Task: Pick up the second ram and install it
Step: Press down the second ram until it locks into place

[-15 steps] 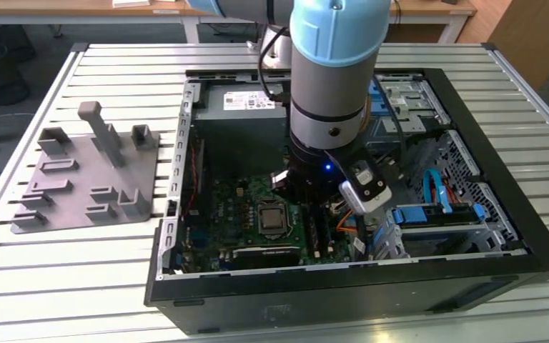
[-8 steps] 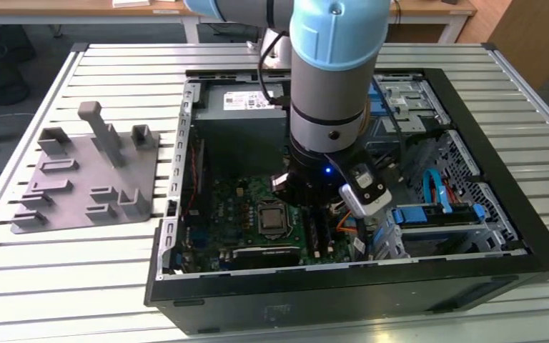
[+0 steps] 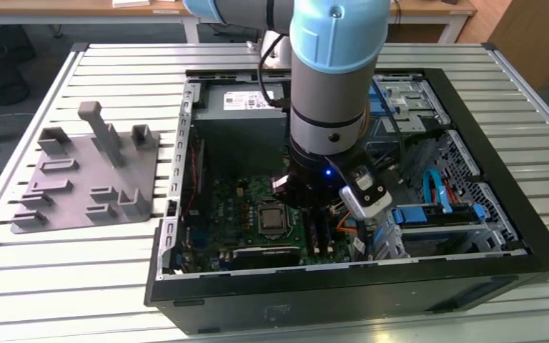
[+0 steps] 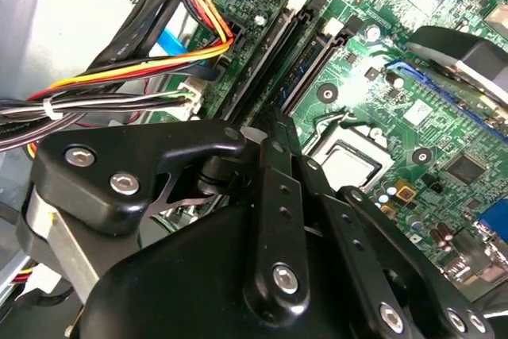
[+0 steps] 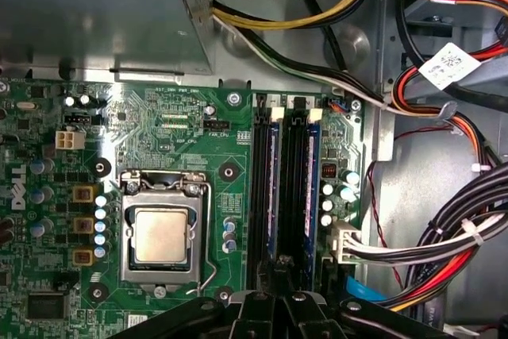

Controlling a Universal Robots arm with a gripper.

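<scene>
Hand: black two-finger hand (image 5: 282, 266) down inside the open computer case (image 3: 503, 236), low over the motherboard (image 5: 182, 125); fingertips drawn narrow, close together
Grip: tips shut with nothing between them; cannot tell whether they rest on the module's top edge, as the hand's own body covers the contact
Second ram: dark-blue strip (image 5: 272, 180) standing on edge in a black socket, the second socket out from the CPU socket (image 5: 161, 236); in the second wrist view its row of chips (image 4: 305, 65) runs away from the fingertips
Key relation: the hand sits at one end of the strip, directly in line with it; the strip's long axis points straight away from the hand toward the power supply housing (image 5: 103, 13)
Alignment: judged parallel to the socket, no visible skew between strip and socket in both wrist views
Neighbour: another blue module (image 5: 312, 188) in the socket nearest the cable bundle (image 5: 429, 252), one black socket (image 5: 291, 180) between the two
Seating: judged to be in or nearly in the socket; latch state too small to tell
Tray: grey moulded tray (image 3: 83, 179) on the slatted tabletop (image 3: 26, 271), at the exterior view's left, well apart from the hand
Arm: comes straight down into the case from above
</scene>
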